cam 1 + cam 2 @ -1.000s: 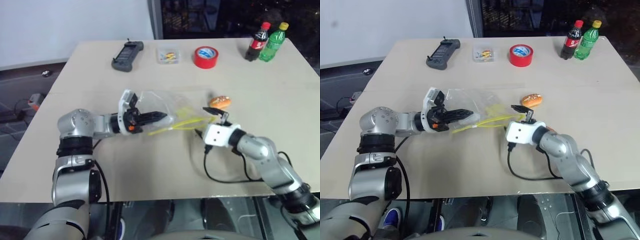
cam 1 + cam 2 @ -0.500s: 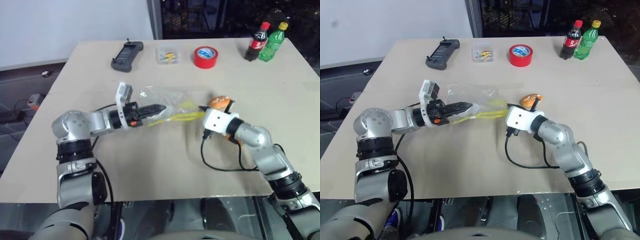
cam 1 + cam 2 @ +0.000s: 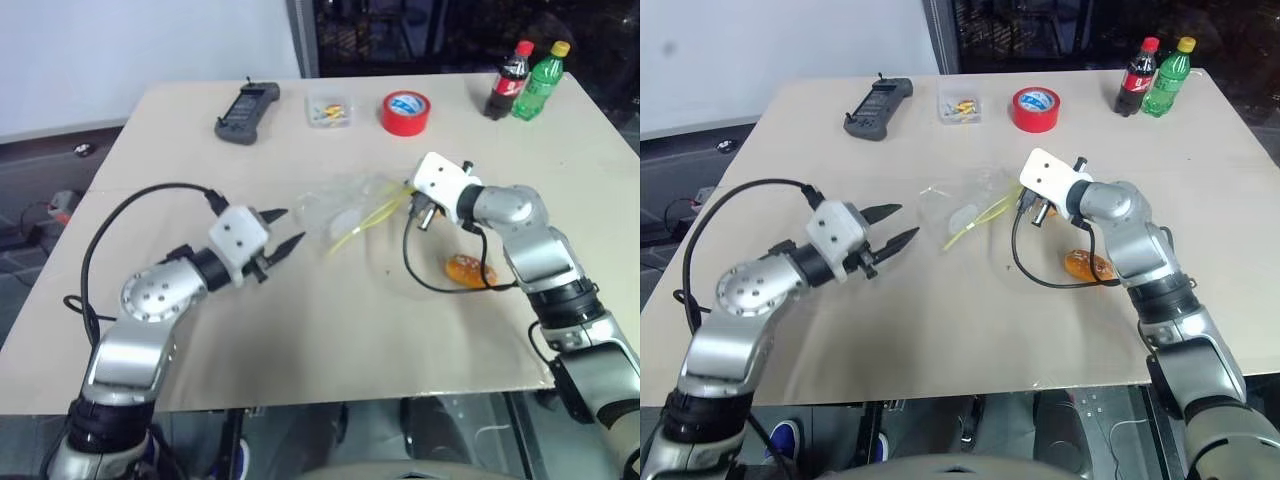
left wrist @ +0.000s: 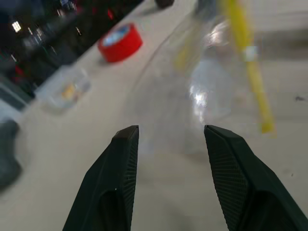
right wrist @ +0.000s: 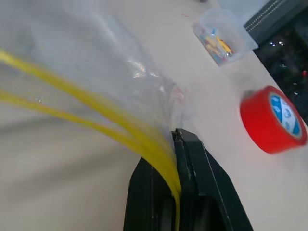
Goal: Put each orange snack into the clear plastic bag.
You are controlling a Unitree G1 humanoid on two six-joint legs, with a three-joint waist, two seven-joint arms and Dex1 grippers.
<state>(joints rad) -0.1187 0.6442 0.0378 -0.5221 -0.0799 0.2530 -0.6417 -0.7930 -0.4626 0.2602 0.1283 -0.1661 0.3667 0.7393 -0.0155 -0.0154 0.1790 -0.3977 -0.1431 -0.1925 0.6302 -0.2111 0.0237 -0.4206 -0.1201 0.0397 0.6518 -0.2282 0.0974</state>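
Right claw clamped flat on the yellow seal strip at one corner of the clear plastic bag, apparently to lift that edge and hold the mouth where a snack could go in. Bag otherwise slack and crumpled on the worktop, between the two arms, looking empty as far as can be told. Left claw spread about halfway, gripping nothing, aimed at the bag's near side from just beside it; probably set to take the opposite lip and pull the mouth apart. One orange snack lying on the worktop beside the right forearm, under the loop of black cable, well outside the bag; a second snack partly showing just under the right claw. Right arm bent at the elbow, wrist raised, claw pointing across toward the left and slightly down. Left arm stretched low over the worktop, claw roughly level. Red tape roll, small clear box and two bottles far back, clear of the work.
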